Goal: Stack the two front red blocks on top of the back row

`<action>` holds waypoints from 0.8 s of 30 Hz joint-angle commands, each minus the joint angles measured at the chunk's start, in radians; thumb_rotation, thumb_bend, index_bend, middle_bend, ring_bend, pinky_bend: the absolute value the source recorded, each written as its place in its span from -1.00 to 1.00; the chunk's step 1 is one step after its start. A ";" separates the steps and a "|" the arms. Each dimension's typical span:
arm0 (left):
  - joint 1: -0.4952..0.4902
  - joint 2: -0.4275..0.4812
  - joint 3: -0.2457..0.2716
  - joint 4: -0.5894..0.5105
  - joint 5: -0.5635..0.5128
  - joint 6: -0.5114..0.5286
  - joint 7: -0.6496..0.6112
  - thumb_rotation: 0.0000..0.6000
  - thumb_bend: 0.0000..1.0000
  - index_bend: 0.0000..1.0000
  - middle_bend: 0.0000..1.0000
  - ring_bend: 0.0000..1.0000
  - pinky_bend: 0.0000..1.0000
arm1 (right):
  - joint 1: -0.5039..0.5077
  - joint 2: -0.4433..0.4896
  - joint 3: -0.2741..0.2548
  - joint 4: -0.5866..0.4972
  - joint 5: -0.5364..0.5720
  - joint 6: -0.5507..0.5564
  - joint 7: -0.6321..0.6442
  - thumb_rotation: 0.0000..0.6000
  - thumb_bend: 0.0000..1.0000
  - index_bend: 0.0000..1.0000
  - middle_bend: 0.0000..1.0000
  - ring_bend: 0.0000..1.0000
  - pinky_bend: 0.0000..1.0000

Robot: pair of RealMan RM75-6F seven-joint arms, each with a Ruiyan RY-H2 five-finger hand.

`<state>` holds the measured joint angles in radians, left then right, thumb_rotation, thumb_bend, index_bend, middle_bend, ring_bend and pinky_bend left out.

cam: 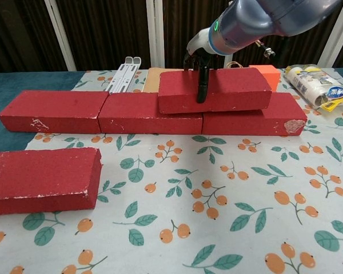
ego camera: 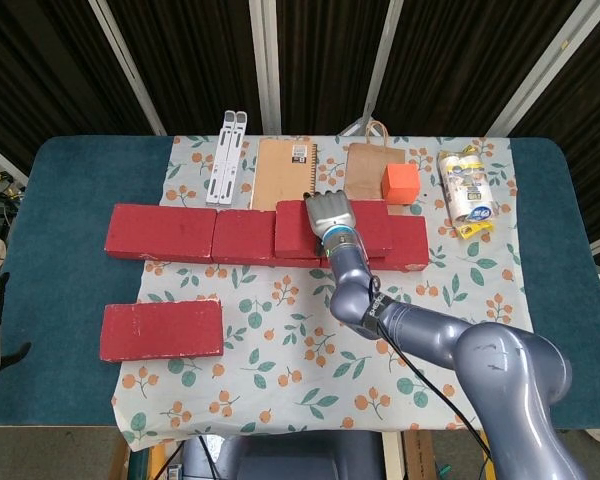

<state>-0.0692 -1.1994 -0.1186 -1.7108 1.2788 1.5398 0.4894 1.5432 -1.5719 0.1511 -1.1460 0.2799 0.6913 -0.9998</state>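
Note:
Three red blocks form the back row (ego camera: 170, 232) (cam: 54, 111) across the cloth. My right hand (ego camera: 328, 216) (cam: 200, 60) grips a fourth red block (ego camera: 298, 228) (cam: 234, 90) from above; it lies on the row, straddling the middle and right blocks. Another red block (ego camera: 162, 329) (cam: 40, 178) lies alone at the front left. My left hand is partly visible at the far left edge of the head view.
Behind the row are a white folding stand (ego camera: 226, 155), a brown notebook (ego camera: 282, 172), a paper bag (ego camera: 372, 167), an orange cube (ego camera: 400, 182) and a packaged roll (ego camera: 466, 187). The floral cloth (ego camera: 310, 370) covers a teal table (ego camera: 55, 260).

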 commanded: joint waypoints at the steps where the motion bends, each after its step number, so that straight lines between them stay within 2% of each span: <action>1: 0.000 0.001 0.000 0.001 -0.002 0.000 -0.002 1.00 -0.97 -0.98 -1.00 -1.00 -0.87 | 0.006 -0.011 0.005 0.005 0.011 0.010 -0.012 1.00 -0.99 -0.71 -0.54 -0.37 -0.61; 12: -0.003 0.006 0.001 0.003 -0.009 -0.003 -0.009 1.00 -0.97 -0.98 -1.00 -1.00 -0.87 | 0.017 -0.029 0.038 0.021 0.047 0.036 -0.065 1.00 -0.99 -0.71 -0.54 -0.38 -0.61; 18: -0.003 0.008 0.002 0.004 -0.011 -0.004 -0.013 1.00 -0.97 -0.98 -1.00 -1.00 -0.87 | 0.019 -0.041 0.046 0.031 0.076 0.035 -0.102 1.00 -1.00 -0.71 -0.54 -0.47 -0.61; 24: -0.004 0.009 0.002 0.004 -0.015 -0.004 -0.012 1.00 -0.97 -0.98 -1.00 -1.00 -0.87 | 0.022 -0.048 0.066 0.045 0.100 0.036 -0.138 1.00 -1.00 -0.71 -0.54 -0.47 -0.61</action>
<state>-0.0731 -1.1904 -0.1162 -1.7065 1.2639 1.5357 0.4768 1.5650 -1.6189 0.2147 -1.1034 0.3779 0.7269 -1.1353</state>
